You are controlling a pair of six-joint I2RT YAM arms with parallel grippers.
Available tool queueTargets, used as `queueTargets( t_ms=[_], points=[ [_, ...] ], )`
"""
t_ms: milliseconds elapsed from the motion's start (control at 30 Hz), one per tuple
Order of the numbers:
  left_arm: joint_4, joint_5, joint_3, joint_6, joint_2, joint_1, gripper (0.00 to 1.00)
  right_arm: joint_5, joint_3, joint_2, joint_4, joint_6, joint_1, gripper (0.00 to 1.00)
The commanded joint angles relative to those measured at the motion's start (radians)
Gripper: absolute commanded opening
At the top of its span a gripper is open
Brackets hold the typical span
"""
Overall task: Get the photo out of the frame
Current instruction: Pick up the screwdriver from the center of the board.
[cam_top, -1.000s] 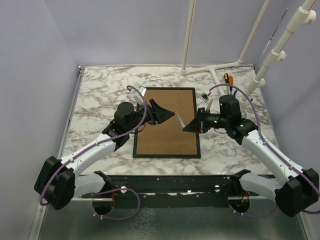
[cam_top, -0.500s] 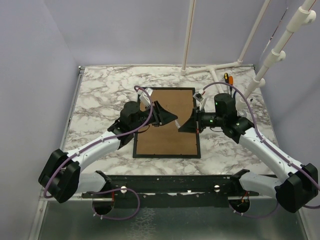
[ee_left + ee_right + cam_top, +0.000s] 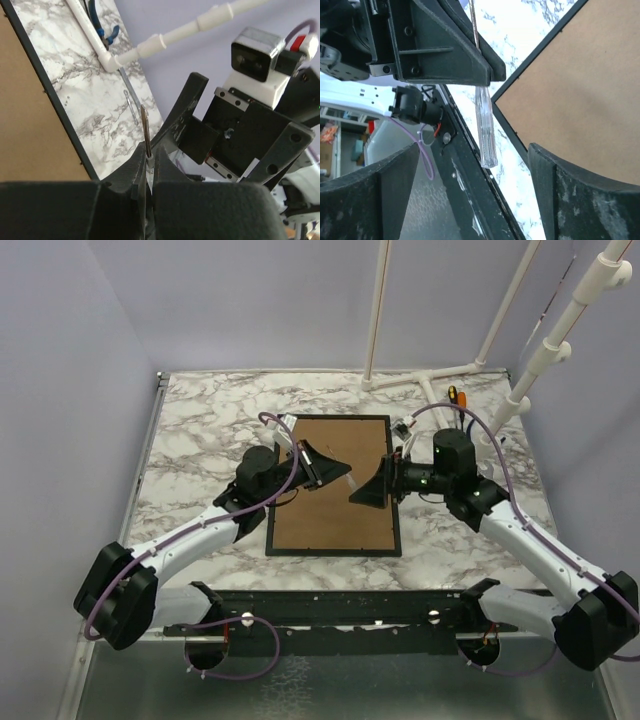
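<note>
The frame [image 3: 330,525] lies flat mid-table with its brown back up, so the photo is hidden. Above its right half the two grippers meet. My left gripper [image 3: 344,469] is shut on a screwdriver. In the left wrist view the metal shaft [image 3: 145,125] sticks up out of the left gripper [image 3: 149,156]. In the right wrist view the clear handle [image 3: 486,131] hangs below the left gripper [image 3: 447,50]. My right gripper [image 3: 471,159] stands open around the handle's end without touching it, and shows from above too [image 3: 368,496].
White pipe stands [image 3: 440,375] rise at the back right. An orange-handled tool [image 3: 454,396] and blue-handled pliers [image 3: 107,35] lie near them. A black rail [image 3: 330,606] runs along the near table edge. Lavender-grey walls close in on both sides.
The right gripper opened and let go of the screwdriver. The left gripper closed onto its shaft. Both stay over the frame's right half.
</note>
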Motion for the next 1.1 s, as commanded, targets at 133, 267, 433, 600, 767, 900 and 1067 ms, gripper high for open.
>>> queueTargets(
  t_ms=[133,267,433,600,767,900,1067],
  points=[
    [0.235,-0.238,-0.032,-0.194,-0.073,-0.002,0.00,0.094,-0.220,-0.054,0.669,0.469,0.013,0.99],
    [0.290,-0.323,-0.004,-0.204,-0.088,-0.002,0.00,0.203,-0.260,-0.029,0.924,0.615,0.067,0.98],
    [0.331,-0.331,0.035,-0.211,-0.079,-0.003,0.00,0.399,-0.211,-0.029,0.946,0.648,0.135,0.90],
    [0.350,-0.333,0.045,-0.224,-0.077,-0.004,0.00,0.489,-0.167,-0.011,0.960,0.677,0.146,0.78],
    [0.351,-0.334,0.042,-0.224,-0.093,-0.003,0.00,0.542,-0.119,-0.003,0.909,0.667,0.148,0.65],
    [0.351,-0.332,0.041,-0.227,-0.098,-0.004,0.00,0.548,-0.055,0.015,0.815,0.647,0.148,0.55],
    [0.351,-0.311,0.054,-0.243,-0.091,-0.004,0.00,0.534,-0.050,0.035,0.836,0.657,0.148,0.41]
  ],
)
